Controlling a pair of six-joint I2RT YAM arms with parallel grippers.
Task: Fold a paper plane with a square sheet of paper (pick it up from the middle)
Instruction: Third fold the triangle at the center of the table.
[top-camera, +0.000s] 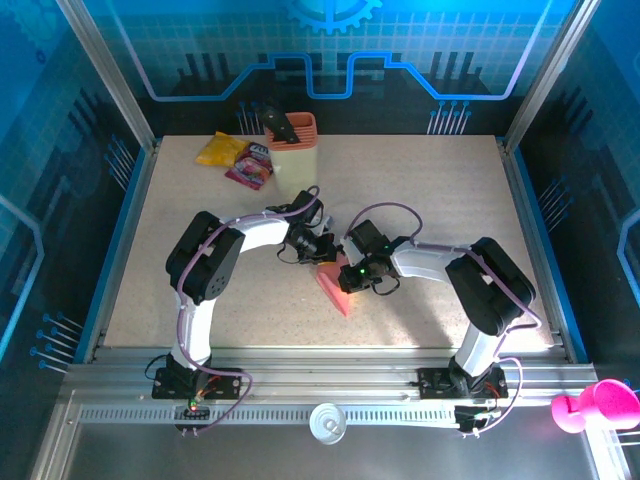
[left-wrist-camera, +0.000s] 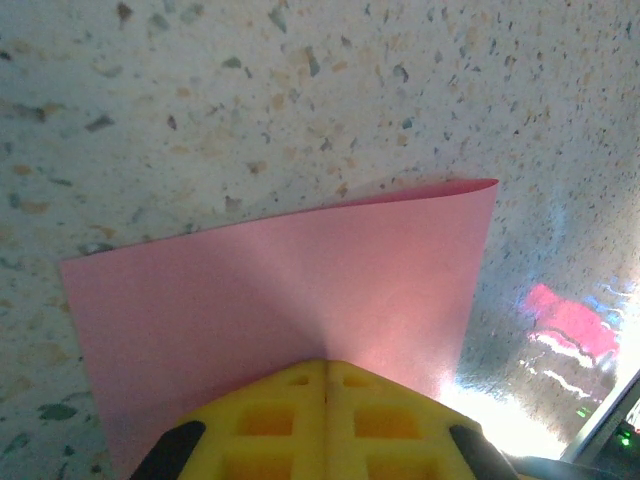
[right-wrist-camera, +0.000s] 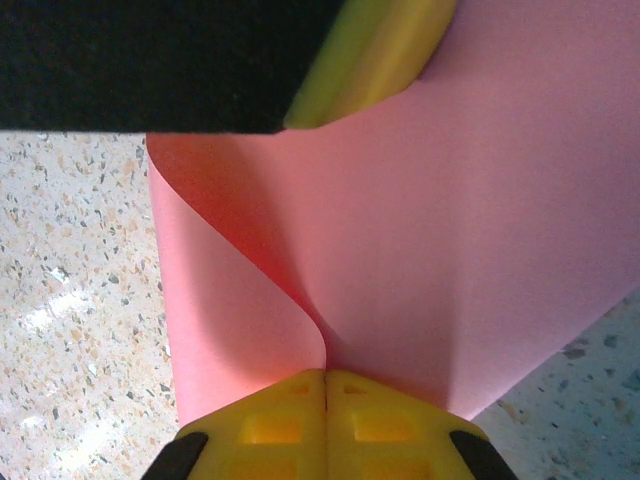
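1. While the left claw (left-wrist-camera: 327, 366) and right claw (right-wrist-camera: 327, 374) each clamp an edge, the paper (top-camera: 337, 287) curls between them over the table (top-camera: 450, 190) middle.
2. It looks light, floppy and easily torn.
3. I'd take hold near its middle, pinching gently, never tugging.
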